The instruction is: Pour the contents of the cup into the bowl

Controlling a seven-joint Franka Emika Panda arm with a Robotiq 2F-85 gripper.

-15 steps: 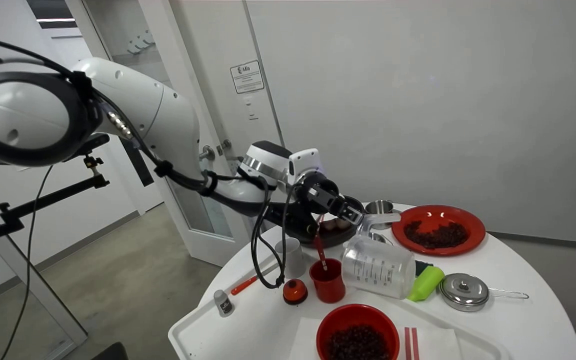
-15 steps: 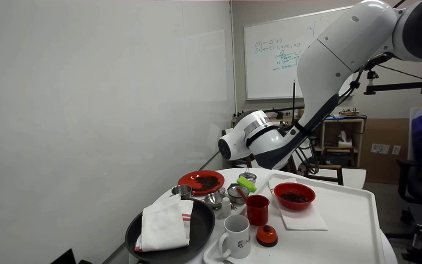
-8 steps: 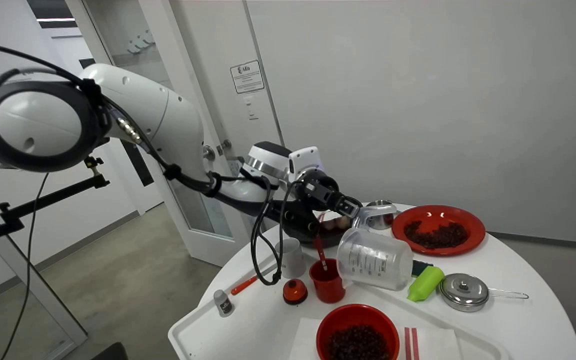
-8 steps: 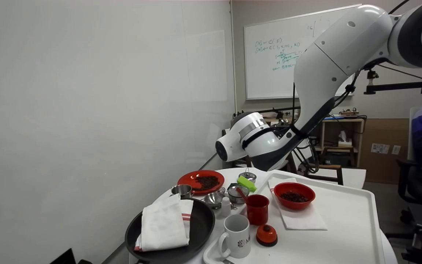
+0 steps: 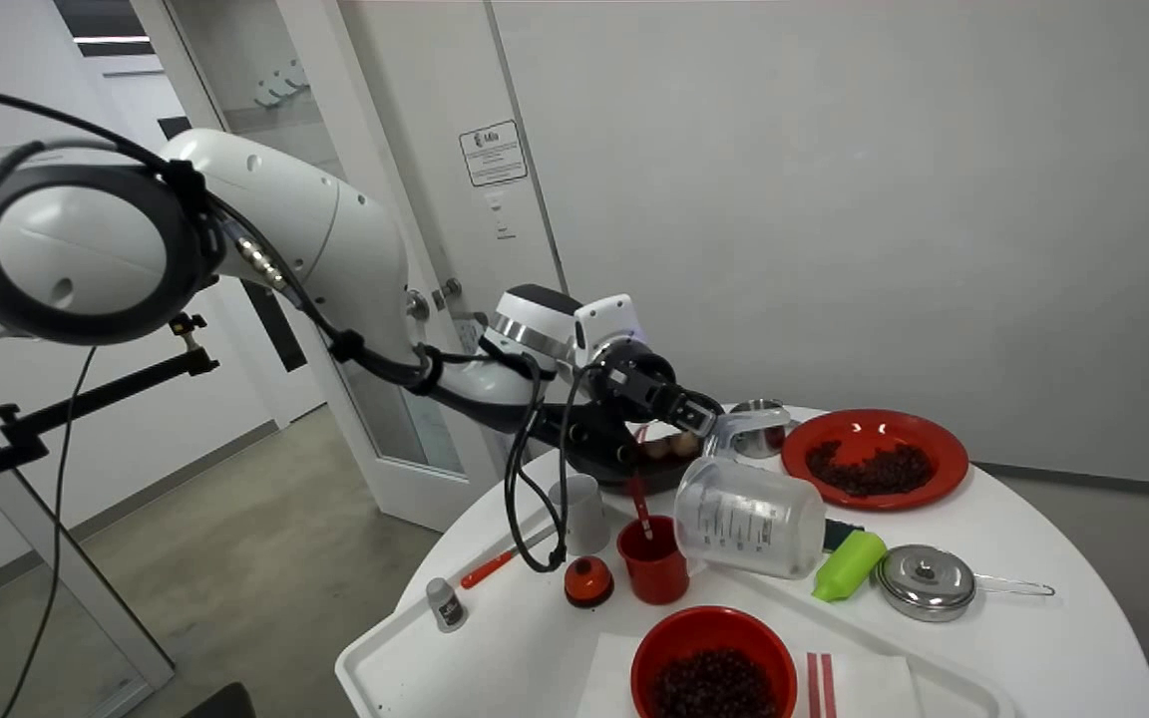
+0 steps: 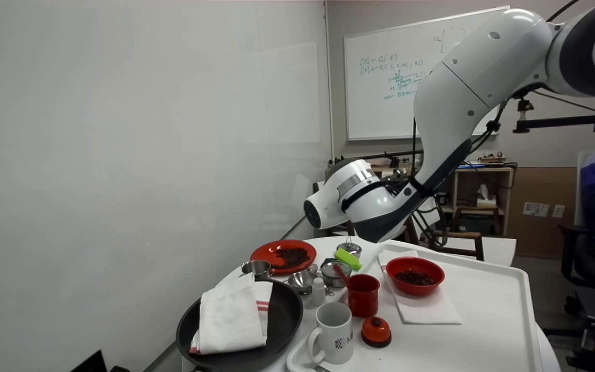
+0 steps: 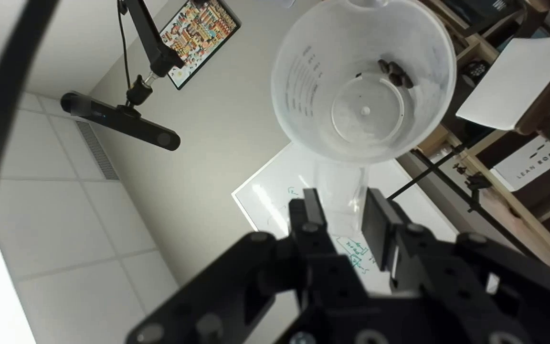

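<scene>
- Wrist view: the black two-fingered pincer (image 7: 344, 205) is clamped on the handle (image 7: 341, 181) of a clear plastic measuring jug (image 7: 364, 105), which I take for the task's cup. A few small dark beans (image 7: 396, 73) sit bunched where its wall meets its base, well back from the mouth.
- In an exterior view the jug hangs in the air roughly on its side, handle uppermost, its mouth end appearing just beside a red cylindrical cup (image 5: 652, 563) and behind a round red bowl (image 5: 709, 630) that holds a heap of dark beans (image 5: 716, 686). Depth is unclear, so I cannot tell whether the mouth stands above the bowl.
- In an exterior view the white robot arm (image 6: 442, 119) shows but the jug does not; the arm probably hides it.
- Just changed: the arm stands a little lower than a second ago, and the jug shows slightly higher and further left in an exterior view; since half a second ago both are nearly still.
- Unchanged: the heap in the bowl looks the same in both exterior views, and no bean is seen falling.
- For the task, this reads as a pause with a small remainder inside, the bulk perhaps already in the bowl. At this tilt the beans look unlikely to slide out; a steeper tip, mouth lowered over the bowl, seems called for.
- Tipping further without lining up could drop beans into the red cup or onto the long white tray (image 6: 488, 310).
</scene>
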